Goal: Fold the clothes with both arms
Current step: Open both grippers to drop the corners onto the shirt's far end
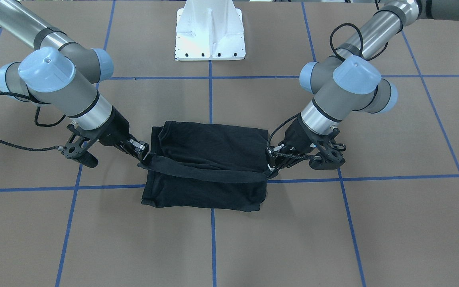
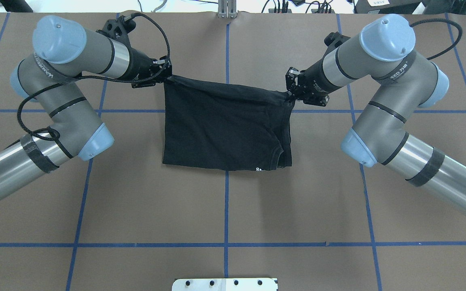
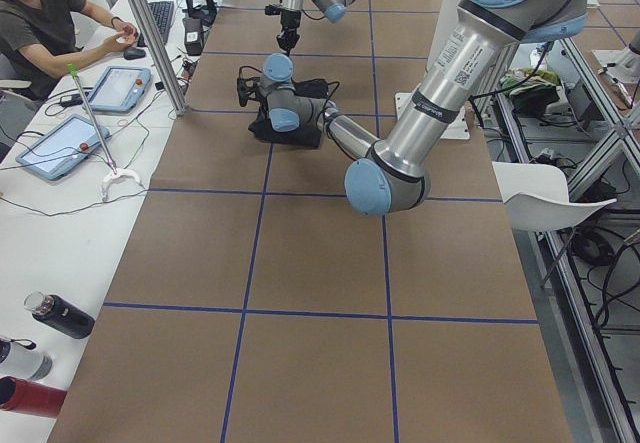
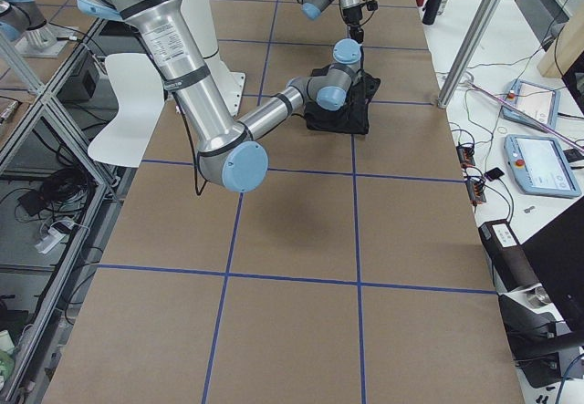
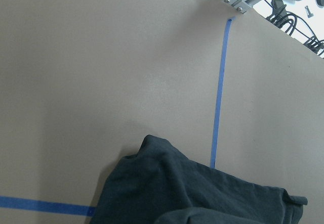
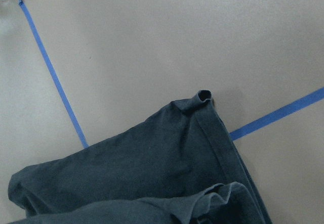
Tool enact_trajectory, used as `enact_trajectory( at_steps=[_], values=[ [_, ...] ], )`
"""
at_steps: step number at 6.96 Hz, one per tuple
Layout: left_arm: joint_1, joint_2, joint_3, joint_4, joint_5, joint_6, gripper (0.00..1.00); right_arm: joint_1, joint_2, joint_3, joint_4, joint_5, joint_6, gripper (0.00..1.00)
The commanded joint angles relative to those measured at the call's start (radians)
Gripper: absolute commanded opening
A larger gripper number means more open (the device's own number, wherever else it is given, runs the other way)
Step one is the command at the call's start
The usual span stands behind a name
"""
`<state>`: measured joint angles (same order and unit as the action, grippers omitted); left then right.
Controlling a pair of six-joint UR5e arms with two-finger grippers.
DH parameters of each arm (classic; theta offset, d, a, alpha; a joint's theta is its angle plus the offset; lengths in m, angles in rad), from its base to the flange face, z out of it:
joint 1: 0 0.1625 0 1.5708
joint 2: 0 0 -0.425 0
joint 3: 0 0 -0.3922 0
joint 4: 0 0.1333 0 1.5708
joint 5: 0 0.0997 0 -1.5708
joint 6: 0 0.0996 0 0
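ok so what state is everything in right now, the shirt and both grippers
T-shirt, partly folded, one edge lifted and stretched between the two grippers, the rest lying on the table
left gripper, shut on one corner of the lifted edge, raised off the table
right gripper, shut on the other corner of that edge, raised off the table
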<state>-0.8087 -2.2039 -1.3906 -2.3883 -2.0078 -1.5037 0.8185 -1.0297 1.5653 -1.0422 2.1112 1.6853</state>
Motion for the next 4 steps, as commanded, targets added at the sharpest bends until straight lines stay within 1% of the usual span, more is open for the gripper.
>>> enact_trajectory(
  at_steps=[1,2,3,4],
  values=[
    [0.002,-0.033,0.059,-0.023,0.003,-0.003,0.00,0.007,0.013,-0.016,0.002,-0.005,0.001,0.16],
    [0.000,-0.033,0.059,-0.023,0.004,-0.007,0.00,0.019,0.037,-0.045,0.002,-0.005,0.004,0.47],
    [0.000,-0.031,0.059,-0.023,0.006,-0.007,0.50,0.030,0.074,-0.097,0.001,-0.005,0.008,0.98],
    [-0.001,-0.033,0.059,-0.023,0.007,-0.007,0.99,0.039,0.088,-0.131,0.002,-0.003,0.010,0.99]
  ],
)
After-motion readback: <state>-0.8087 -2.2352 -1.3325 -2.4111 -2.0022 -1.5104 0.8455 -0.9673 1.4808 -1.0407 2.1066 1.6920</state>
